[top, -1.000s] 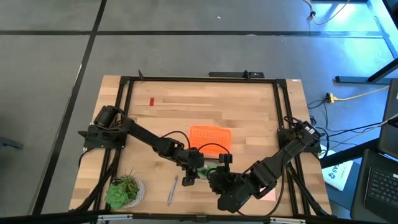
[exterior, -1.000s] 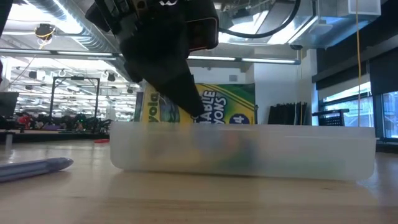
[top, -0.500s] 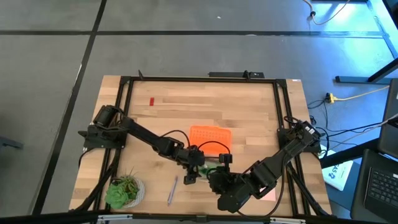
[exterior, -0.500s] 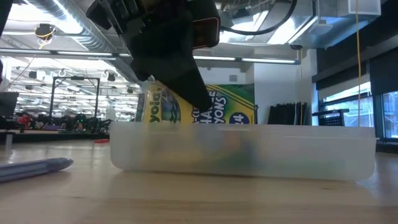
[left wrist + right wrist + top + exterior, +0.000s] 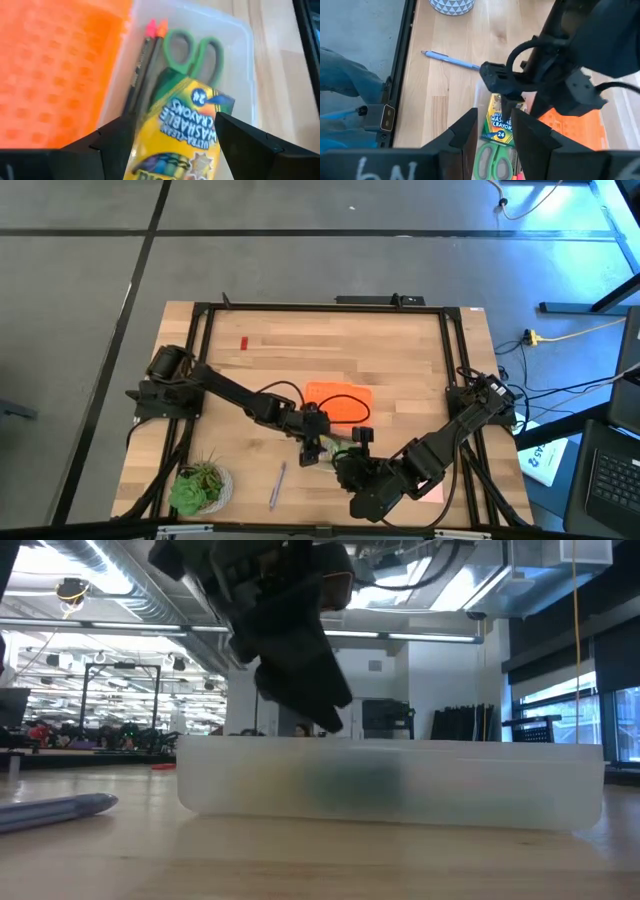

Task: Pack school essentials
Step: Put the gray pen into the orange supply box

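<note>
The yellow-green crayon box (image 5: pixel 175 130) lies flat in the clear case (image 5: pixel 390 785), on top of the green-handled scissors (image 5: pixel 192 50) and beside two thin pencils (image 5: pixel 145 65). My left gripper (image 5: pixel 171 120) hangs open just above the case, one finger on each side of the box and clear of it. My right gripper (image 5: pixel 495 117) waits higher up, over the case's near end, open and with nothing in it. A greyish-purple pen (image 5: pixel 277 485) lies on the table left of the case, and a tiny red eraser (image 5: pixel 243 343) sits at the far left.
The orange lid (image 5: pixel 337 402) lies flat against the case's far side. A small potted plant (image 5: pixel 200 488) stands at the near left corner. A pink note pad (image 5: pixel 432 493) shows partly under the right arm. The far half of the table is bare wood.
The crayon box stood upright in the case under my left gripper, tipped over and now lies flat below the rim. My left gripper has let go of it, risen a little and shifted toward the table's far side.
</note>
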`<state>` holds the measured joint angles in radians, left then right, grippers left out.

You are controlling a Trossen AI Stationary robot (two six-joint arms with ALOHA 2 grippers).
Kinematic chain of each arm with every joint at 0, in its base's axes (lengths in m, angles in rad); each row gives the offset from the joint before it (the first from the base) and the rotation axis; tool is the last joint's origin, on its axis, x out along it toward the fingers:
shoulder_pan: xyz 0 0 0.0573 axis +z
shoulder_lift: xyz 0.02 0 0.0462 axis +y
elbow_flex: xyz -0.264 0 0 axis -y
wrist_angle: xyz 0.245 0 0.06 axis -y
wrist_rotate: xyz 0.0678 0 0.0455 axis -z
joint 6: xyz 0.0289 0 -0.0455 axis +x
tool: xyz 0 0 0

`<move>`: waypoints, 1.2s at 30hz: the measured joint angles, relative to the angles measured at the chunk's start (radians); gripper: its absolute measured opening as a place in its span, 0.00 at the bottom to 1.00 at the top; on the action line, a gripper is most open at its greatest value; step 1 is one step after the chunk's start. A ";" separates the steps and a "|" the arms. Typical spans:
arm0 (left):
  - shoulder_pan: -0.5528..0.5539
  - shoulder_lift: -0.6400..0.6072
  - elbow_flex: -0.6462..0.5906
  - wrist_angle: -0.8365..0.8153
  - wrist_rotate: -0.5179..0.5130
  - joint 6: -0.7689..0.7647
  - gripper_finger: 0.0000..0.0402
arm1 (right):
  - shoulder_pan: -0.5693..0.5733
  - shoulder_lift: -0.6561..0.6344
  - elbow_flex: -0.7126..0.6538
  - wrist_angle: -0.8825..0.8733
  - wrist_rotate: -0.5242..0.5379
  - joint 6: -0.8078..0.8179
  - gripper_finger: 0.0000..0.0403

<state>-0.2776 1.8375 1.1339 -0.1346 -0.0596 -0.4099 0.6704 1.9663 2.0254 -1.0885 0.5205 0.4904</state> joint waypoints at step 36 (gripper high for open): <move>-0.377 -0.386 -0.001 -0.632 -0.227 -0.396 0.64 | 0.000 0.000 0.000 0.065 -0.002 0.029 0.30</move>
<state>-0.6544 1.4517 1.1332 -0.7662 -0.2865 -0.8062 0.6704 1.9661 2.0253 -1.0237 0.5182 0.5199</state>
